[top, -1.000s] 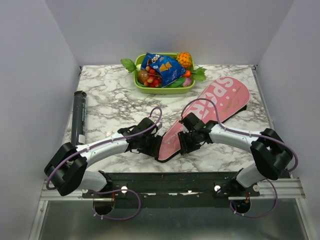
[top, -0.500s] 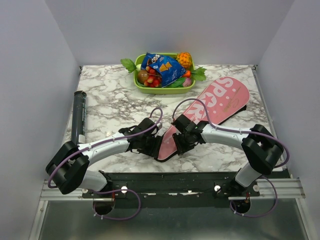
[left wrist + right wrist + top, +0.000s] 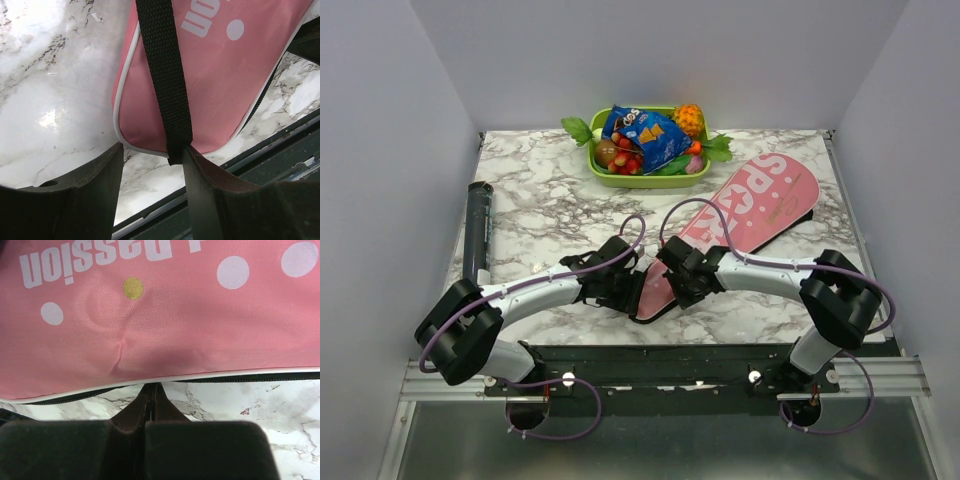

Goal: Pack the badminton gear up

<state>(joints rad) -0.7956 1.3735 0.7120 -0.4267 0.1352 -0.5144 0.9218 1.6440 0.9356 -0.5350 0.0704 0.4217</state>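
Since the pink bag (image 3: 750,210) lies diagonally on the table (image 3: 540,200), narrow end nearest both arms, the left gripper (image 3: 152,150) is spread wide around its black strap (image 3: 160,65) while the right gripper (image 3: 150,390) is pinched closed at the side edge.

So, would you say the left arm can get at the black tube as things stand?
Probably yes: the left gripper is open, gripping nothing, and the black tube lies on that arm's side, with only bare table between them.
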